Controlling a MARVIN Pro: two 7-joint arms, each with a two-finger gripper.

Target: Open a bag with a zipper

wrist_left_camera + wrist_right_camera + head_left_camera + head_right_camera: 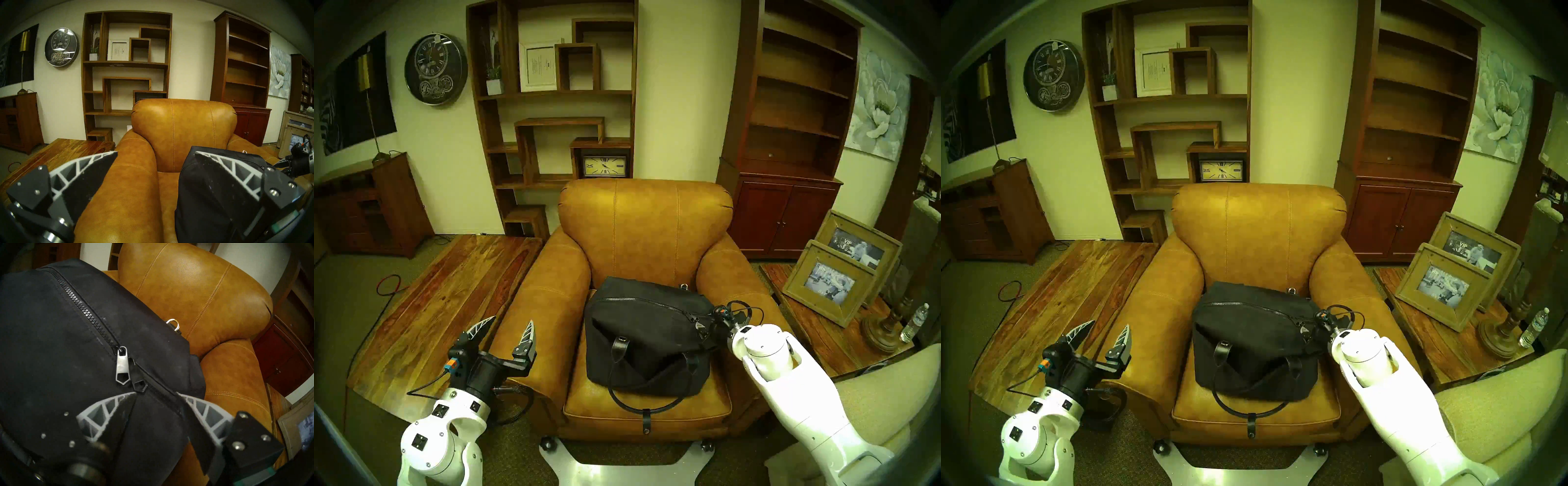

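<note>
Leather armchair (646,237) supports soft, limp bag (639,332); grip rigid pull tab (122,367) just ahead of right claw (156,395), fingers parted around the zipper (85,310) end, grasping nothing; left claw (509,331) released.

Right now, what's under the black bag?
The bag sits on the tan armchair's seat cushion. One loop handle spills onto the cushion in front. The cushion beneath it is hidden, and the closed zipper hides what's inside.

Glossy white arm shells carry black wrists and grey-ribbed claws (left claw (510,326), orange connector).
</note>
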